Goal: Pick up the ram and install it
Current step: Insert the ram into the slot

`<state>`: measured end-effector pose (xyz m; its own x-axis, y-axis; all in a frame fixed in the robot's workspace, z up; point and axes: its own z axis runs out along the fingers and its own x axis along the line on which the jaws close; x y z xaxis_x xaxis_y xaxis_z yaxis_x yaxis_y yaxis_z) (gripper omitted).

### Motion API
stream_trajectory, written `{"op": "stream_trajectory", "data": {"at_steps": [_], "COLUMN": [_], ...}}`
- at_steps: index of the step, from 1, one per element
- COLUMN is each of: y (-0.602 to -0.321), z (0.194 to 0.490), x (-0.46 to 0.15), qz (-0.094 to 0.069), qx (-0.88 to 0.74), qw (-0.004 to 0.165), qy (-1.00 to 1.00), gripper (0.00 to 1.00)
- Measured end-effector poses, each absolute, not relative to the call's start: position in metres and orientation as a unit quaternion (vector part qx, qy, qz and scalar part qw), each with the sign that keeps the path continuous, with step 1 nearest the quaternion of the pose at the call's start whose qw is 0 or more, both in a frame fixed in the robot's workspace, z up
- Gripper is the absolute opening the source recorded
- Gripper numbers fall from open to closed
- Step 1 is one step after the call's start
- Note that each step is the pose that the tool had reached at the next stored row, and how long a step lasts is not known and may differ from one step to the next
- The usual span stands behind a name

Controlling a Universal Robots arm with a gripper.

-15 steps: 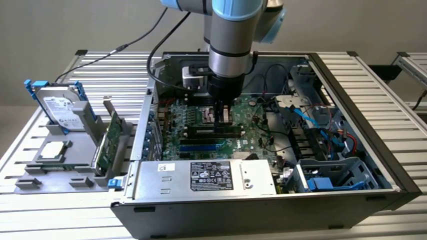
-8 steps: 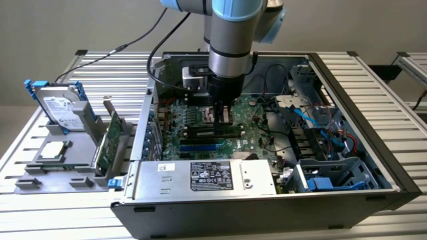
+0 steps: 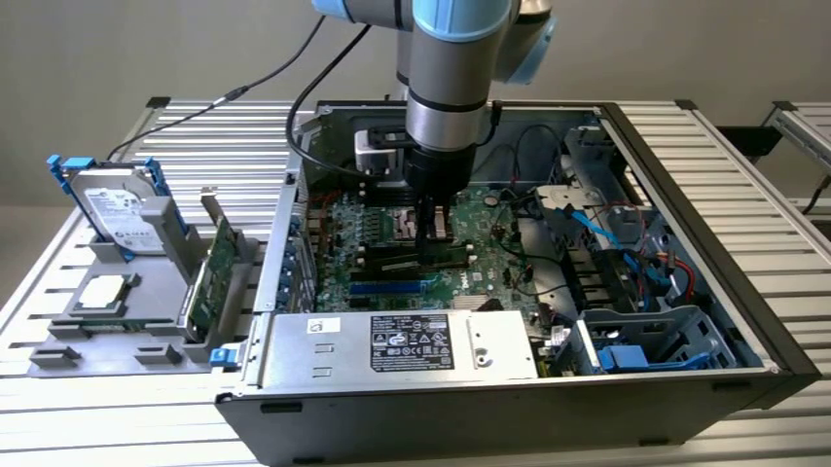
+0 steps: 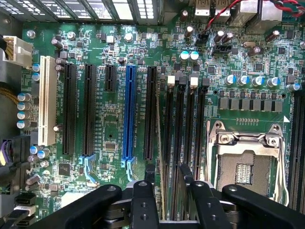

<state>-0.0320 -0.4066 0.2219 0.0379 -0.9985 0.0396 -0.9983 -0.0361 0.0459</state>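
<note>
Pressing down with the ram stick (image 4: 162,143) even slightly off the line of its slot is your main risk here. I judge that its edge contacts could land on the slot wall, and the thin board could bend or slide in the grip. A tilt along its length could seat one end and leave the other proud. The bare processor socket (image 4: 245,167) sits just beside the memory slots (image 4: 185,129), so a sideways slip could reach its pins.

Your gripper (image 4: 167,191) looks part open around the ram stick, its fingers (image 4: 145,200) not yet pinching the flat faces. The stick stands edge-on between them, parallel to the black memory slots, on their side nearest the long black card slot (image 4: 150,114). In the exterior view the gripper (image 3: 435,233) stands low inside the open computer case (image 3: 493,428), over the main board (image 3: 344,263). Whether the stick touches a slot I cannot tell.
</note>
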Motion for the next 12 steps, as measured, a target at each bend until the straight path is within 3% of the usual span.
{"op": "stream_trajectory", "data": {"at_steps": [8,12], "y": [-0.4064,-0.4065], "z": [0.2211,0.2208], "x": [-0.032,-0.032], "qz": [-0.002,-0.001], "qx": [0.72,0.72], "qw": [0.03,0.031], "qy": [-0.694,-0.694], "gripper": [0.34,0.19]}}
